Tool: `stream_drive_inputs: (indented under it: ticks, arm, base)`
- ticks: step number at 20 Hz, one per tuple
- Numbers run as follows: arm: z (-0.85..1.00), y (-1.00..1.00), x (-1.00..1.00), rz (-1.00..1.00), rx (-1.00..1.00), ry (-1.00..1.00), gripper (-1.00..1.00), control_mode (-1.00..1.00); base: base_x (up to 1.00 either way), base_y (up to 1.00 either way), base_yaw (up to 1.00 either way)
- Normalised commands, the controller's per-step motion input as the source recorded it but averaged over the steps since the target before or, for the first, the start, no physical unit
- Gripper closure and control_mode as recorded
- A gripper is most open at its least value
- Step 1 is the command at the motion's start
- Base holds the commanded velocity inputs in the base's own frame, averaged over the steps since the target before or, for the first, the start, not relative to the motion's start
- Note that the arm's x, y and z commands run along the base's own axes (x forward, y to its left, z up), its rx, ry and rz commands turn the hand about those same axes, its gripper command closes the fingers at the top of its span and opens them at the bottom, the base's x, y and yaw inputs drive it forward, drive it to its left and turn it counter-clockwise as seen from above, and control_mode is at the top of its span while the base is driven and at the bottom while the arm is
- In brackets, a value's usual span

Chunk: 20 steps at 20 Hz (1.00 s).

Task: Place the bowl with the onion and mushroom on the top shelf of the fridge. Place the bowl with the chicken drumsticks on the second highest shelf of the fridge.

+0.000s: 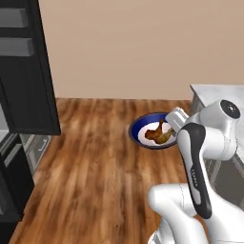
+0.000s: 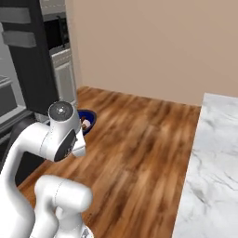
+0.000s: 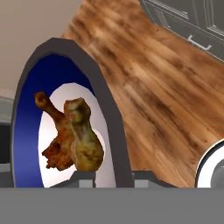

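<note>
Hand (image 3: 113, 175) clamped on bowl (image 3: 111, 127) rim, chicken drumsticks (image 3: 72, 138) inside, wooden floor (image 1: 95, 162) beneath

You will find no legible text, label, brand, number or sign on any surface in these views except the brand name FRANKA on the arm.

white arm (image 1: 198, 157) bent at the elbow, gripper (image 3: 113, 175) narrowed, apparently clamped on something at its fingertips.
</note>
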Motion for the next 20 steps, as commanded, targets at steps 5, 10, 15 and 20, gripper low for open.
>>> stream_drive_inputs:
  ticks: [5, 10, 15, 20]
  arm:
    - [0.00, 0.00, 0.00, 0.00, 0.00, 0.00, 1.00, 1.00]
    - [0.00, 0.00, 0.00, 0.00, 0.00, 0.00, 1.00, 1.00]
    - [0.00, 0.00, 0.00, 0.00, 0.00, 0.00, 1.00, 1.00]
    - [0.00, 0.00, 0.00, 0.00, 0.00, 0.00, 1.00, 1.00]
  base:
    - [1.00, -0.24, -0.09]
    - [1.00, -0.20, -0.03]
    - [0.57, 0.00, 0.76]
    - [0.01, 0.00, 1.00]
